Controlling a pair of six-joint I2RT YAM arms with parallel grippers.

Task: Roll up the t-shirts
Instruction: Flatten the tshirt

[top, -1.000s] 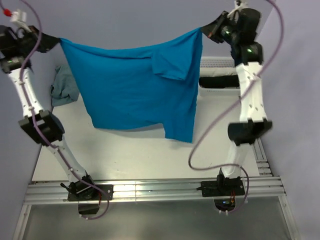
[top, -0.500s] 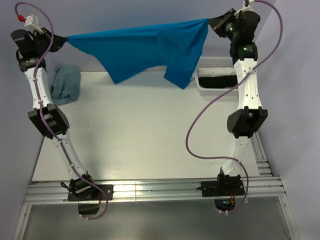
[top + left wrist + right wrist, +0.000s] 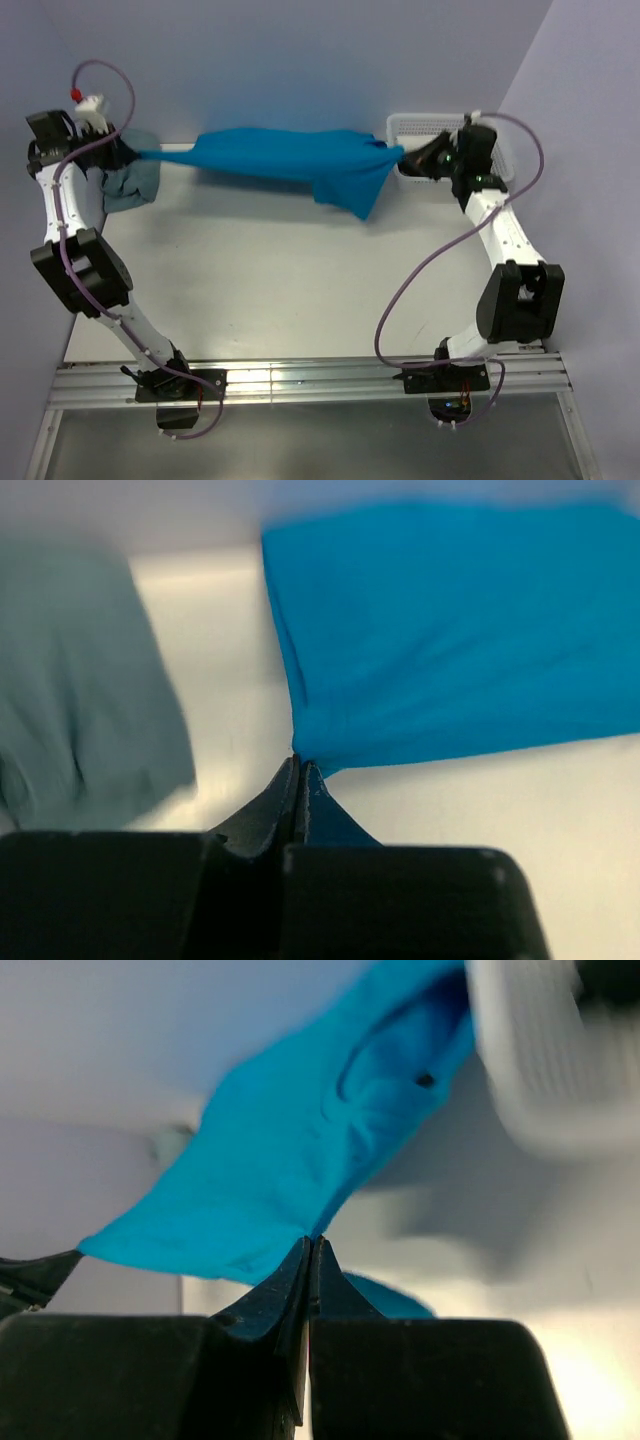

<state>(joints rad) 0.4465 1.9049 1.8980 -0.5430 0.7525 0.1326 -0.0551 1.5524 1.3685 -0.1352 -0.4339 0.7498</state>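
While both arms are reaching toward the far edge of the table (image 3: 280, 270), I am watching the blue t-shirt (image 3: 290, 160) hanging stretched between them, close to the back wall. The left gripper (image 3: 128, 152) is pinching the shirt's left end, jaws pressed together on the fabric. The right gripper (image 3: 405, 160) is clamping the other end just beside the white mesh basket (image 3: 420, 125). A fold is drooping near the right end. A grey-teal cloth (image 3: 130, 187) is lying bunched under the left gripper.

Bright blue t-shirt (image 3: 290, 158), stretched taut across the far table edge, lower corner drooping
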